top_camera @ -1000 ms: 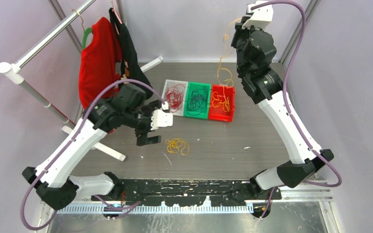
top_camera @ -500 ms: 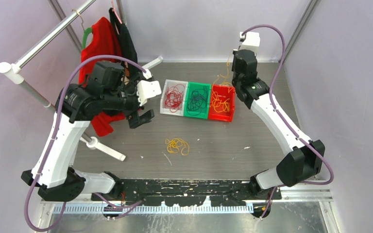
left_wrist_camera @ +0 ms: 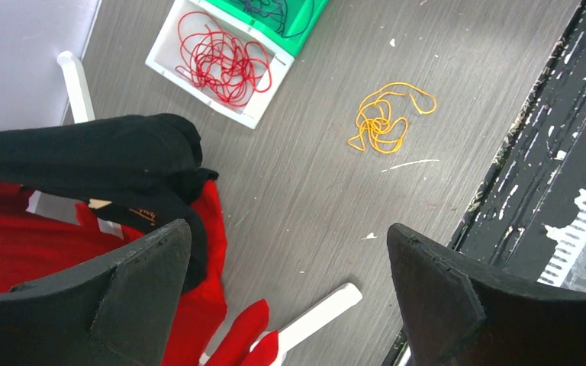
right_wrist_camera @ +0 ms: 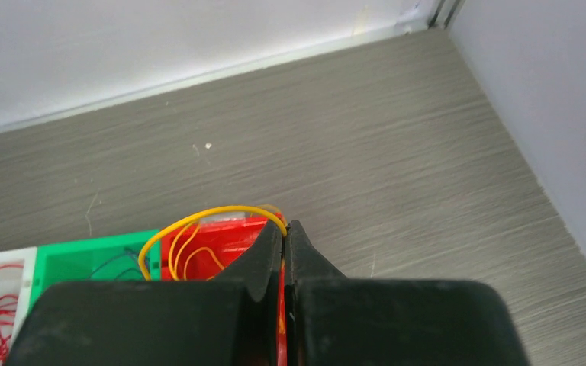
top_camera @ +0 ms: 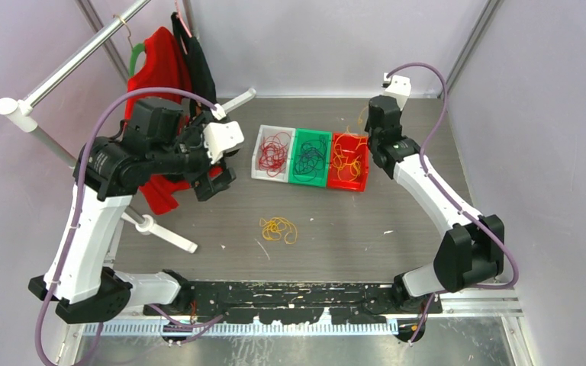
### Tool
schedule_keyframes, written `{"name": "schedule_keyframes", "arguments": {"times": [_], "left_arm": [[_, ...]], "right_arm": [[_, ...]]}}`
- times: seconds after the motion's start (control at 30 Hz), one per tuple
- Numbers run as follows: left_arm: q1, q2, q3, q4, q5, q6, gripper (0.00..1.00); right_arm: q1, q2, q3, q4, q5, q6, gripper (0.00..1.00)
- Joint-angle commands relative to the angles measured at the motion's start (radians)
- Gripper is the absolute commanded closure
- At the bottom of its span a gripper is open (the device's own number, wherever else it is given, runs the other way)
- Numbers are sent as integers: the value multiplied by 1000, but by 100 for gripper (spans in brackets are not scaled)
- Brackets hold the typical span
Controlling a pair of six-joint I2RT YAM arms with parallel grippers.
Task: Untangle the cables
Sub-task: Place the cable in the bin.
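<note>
My right pincer (right_wrist_camera: 286,248) has its two fingers pressed tight together, and a yellow-orange cable (right_wrist_camera: 206,213) arcs out from the tips. It looks pinched between them, though the contact itself is hidden. That cable loops down into the red bin (right_wrist_camera: 221,232), joining the other yellow-orange cables (top_camera: 347,158) heaped there.

My left pincer (left_wrist_camera: 286,236) gapes wide with nothing between its fingers. It hangs over bare table (top_camera: 351,221), just beside a black garment (left_wrist_camera: 84,160) and a red garment (left_wrist_camera: 15,252).

The red cables (top_camera: 275,151) lie tangled in the white bin (top_camera: 258,158), and the dark cables (top_camera: 309,156) lie in the green bin (top_camera: 309,181) between the other two. A loose yellow-orange bundle (left_wrist_camera: 385,118) sits on the table, apart from the bins and from both pincers.
</note>
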Motion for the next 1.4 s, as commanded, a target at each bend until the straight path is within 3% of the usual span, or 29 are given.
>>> {"name": "schedule_keyframes", "arguments": {"times": [0.0, 0.47, 1.0, 1.13, 1.17, 1.27, 1.37], "left_arm": [[16, 2, 27, 42, -35, -38, 1], [25, 1, 26, 83, -32, -37, 1], [31, -1, 35, 81, -31, -28, 0], [31, -11, 22, 85, -25, -22, 1], [31, -14, 17, 87, -24, -22, 1], [32, -19, 4, 91, -12, -18, 1], [32, -21, 3, 92, -4, -21, 1]], "right_arm": [[4, -7, -19, 7, -50, 98, 99], [10, 149, -100, -9, -70, 182, 99], [82, 430, 5, -72, 5, 242, 99], [82, 430, 36, -124, -10, 278, 98], [82, 406, 34, -125, -22, 282, 92], [82, 315, 25, -116, -55, 289, 60], [83, 231, 23, -120, -80, 287, 48]]}}
